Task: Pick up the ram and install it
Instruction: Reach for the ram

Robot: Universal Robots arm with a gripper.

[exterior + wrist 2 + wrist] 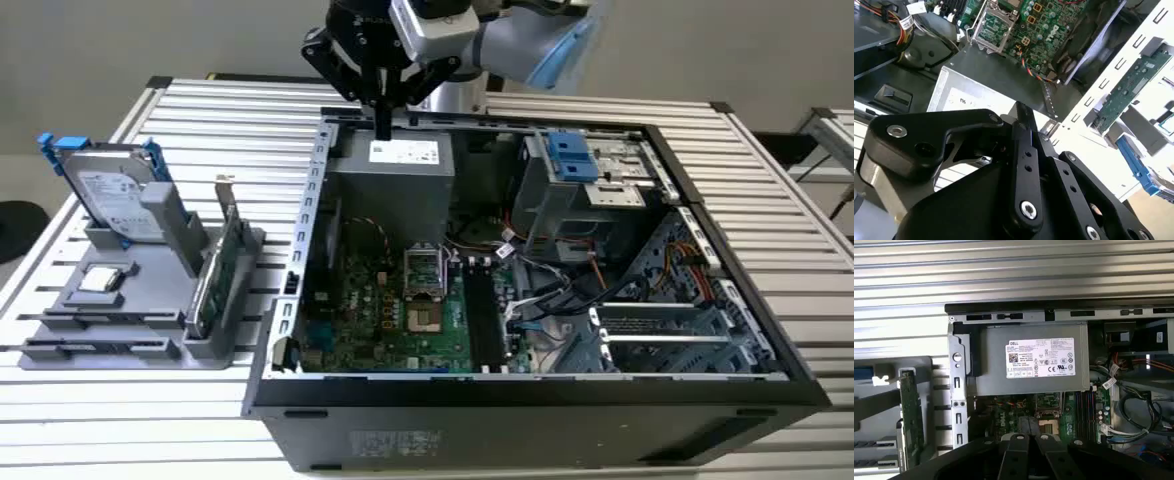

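My gripper (384, 126) hangs over the back edge of the open computer case (310, 200), just above the grey power supply (394, 175). Its black fingers meet at the tip, shut, with nothing between them; both wrist views show the same closed tips (1022, 113) (1029, 439). I cannot make out the ram as a separate stick. Beside the processor socket (422, 290), the dark memory slots (483, 320) run along the motherboard, and I cannot tell whether a stick sits in them.
On the exterior view's left, a grey stand (147, 330) holds a silver hard drive with blue rails (114, 195) and an upright green card with a metal bracket (214, 270). Drive cages (587, 170) and loose cables (561, 290) crowd the case's other side.
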